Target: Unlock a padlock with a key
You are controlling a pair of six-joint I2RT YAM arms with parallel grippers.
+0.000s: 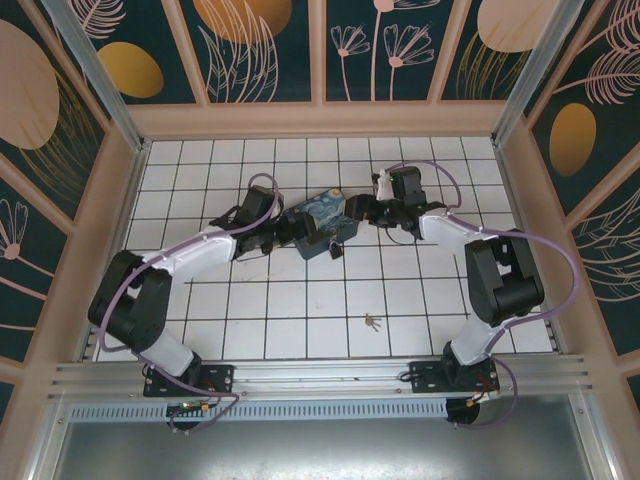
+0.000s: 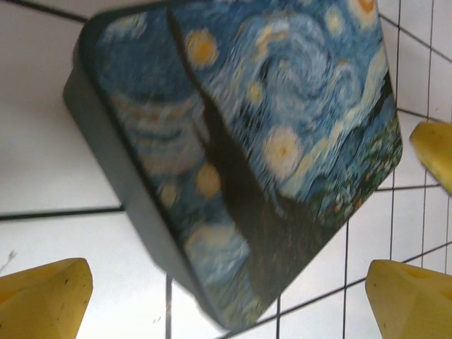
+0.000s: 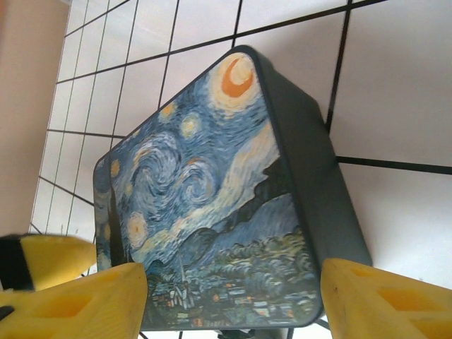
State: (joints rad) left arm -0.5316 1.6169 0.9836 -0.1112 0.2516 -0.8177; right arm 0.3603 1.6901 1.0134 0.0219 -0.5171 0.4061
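The Starry Night tin (image 1: 322, 230) sits skewed to the grid, roughly mid-table (image 1: 260, 310), and both arms crowd it, one from each side.

The left end effector (image 1: 283, 233) is spread wide and grasping nothing. In its wrist view the yellow fingers (image 2: 42, 300) sit well out to either side of the tin's nearest corner, with white tile showing between each finger and the tin's edge.

The right end effector (image 1: 358, 210) is on the opposite side of the tin. In its wrist view its fingers (image 3: 385, 300) are in front of the tin and overlap its near edge, with a gap narrower than the tin. It's not actually clamped on, just sitting close to it.

The padlock (image 1: 335, 252) is the small dark lump just beside the middle of the tin's long side that faces the arm bases, so things are pretty tight right there. The key (image 1: 372, 322) lies well apart from the tin, toward the bases and a bit to the right, flat on the tile with nothing beside it.

Room-wise, the biggest stretch of bare tile is on the base side of the tin. Beyond the tin, a few rows of tile run up to the beige wall (image 1: 320, 120).
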